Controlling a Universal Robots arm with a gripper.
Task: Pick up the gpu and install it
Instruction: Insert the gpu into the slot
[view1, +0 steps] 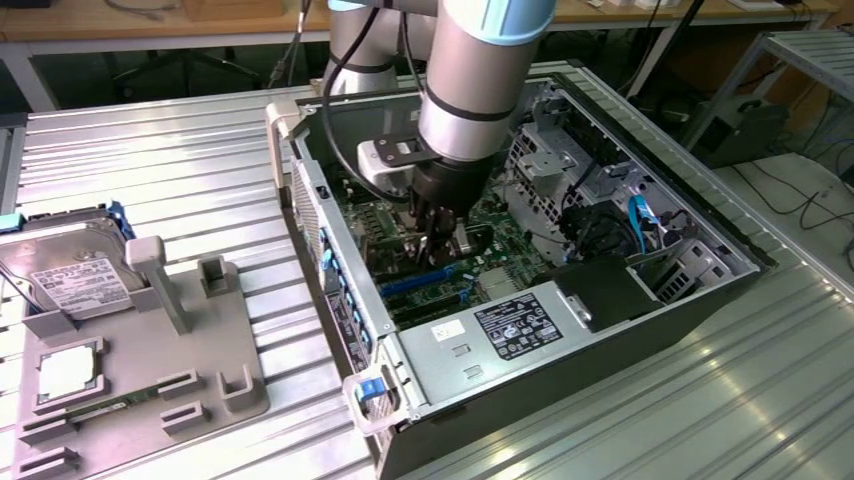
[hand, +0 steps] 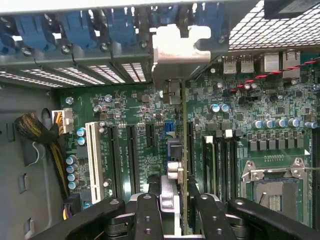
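Observation:
The gpu (hand: 183, 150) appears edge-on in the wrist view as a thin green-edged card standing upright over the motherboard (hand: 135, 115). Its silvery end bracket (hand: 172, 60) is up against the case's rear slot openings. My gripper (hand: 177, 217) is opening around the card, with one black finger (hand: 147, 215) on each side of it. In the exterior view the gripper (view1: 435, 238) is low inside the open computer case (view1: 627, 150), just above the blue expansion slots (view1: 420, 282), and the gpu (view1: 461, 243) is a long dark card reaching out on both sides of the fingers.
A silver hard drive (view1: 64, 275) lies on a grey holder fixture (view1: 167, 375) at the exterior view's left. The power supply (view1: 507, 325), drive cages (view1: 561, 150), a CPU socket (hand: 272, 185), a white slot (hand: 93, 155) and a yellow-black cable bundle (hand: 37, 132) crowd the case.

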